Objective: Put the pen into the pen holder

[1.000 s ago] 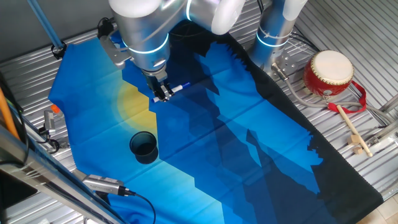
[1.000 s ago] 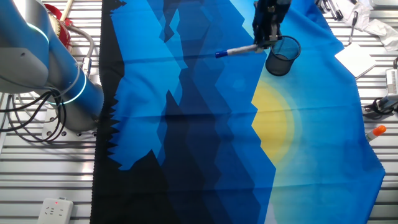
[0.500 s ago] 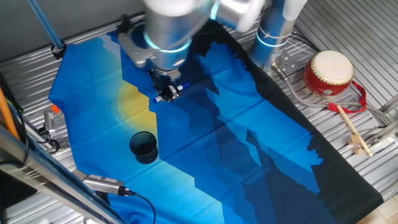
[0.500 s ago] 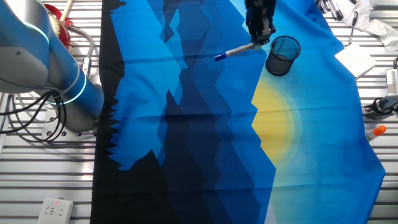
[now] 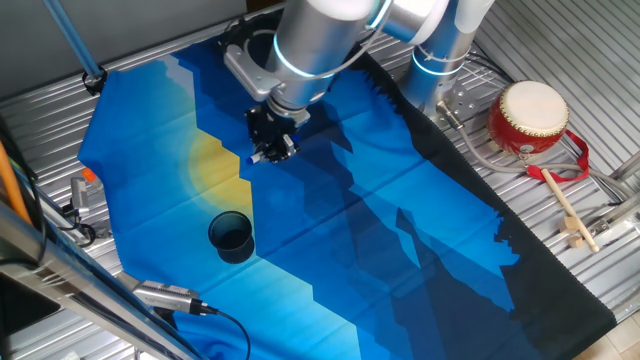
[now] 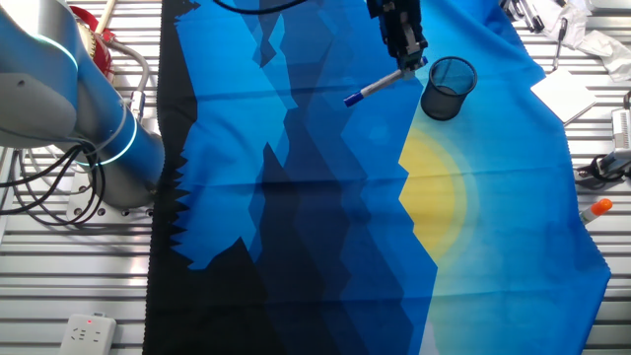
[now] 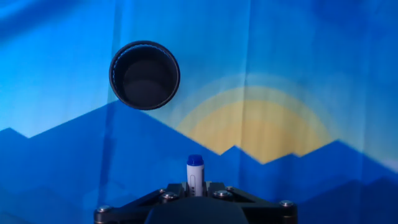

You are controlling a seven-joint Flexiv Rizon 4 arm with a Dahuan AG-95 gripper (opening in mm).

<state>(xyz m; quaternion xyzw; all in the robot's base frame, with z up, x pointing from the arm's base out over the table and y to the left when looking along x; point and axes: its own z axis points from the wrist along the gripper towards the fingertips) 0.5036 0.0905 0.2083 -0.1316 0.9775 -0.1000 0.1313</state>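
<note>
My gripper (image 5: 272,150) is shut on the pen (image 6: 375,87), a slim white marker with a blue tip, and holds it in the air above the blue cloth. In the other fixed view the gripper (image 6: 408,65) grips the pen's upper end, and the blue tip slants down to the left. In the hand view the pen (image 7: 195,175) sticks out between the jaws of the gripper (image 7: 195,188), tip forward. The pen holder (image 5: 231,237) is a dark cup standing upright on the cloth. It also shows in the other fixed view (image 6: 449,87), just right of the gripper, and in the hand view (image 7: 144,74), ahead and to the left.
A red-and-cream drum (image 5: 528,115) and a wooden drumstick (image 5: 565,205) lie on the metal table right of the cloth. An orange-capped marker (image 6: 595,208) and white papers (image 6: 567,94) lie beyond the cloth's edge. The arm's base (image 6: 99,128) stands at one side.
The hand has turned. The pen has tilted with the hand, its blue tip now lower. The cup has not moved.
</note>
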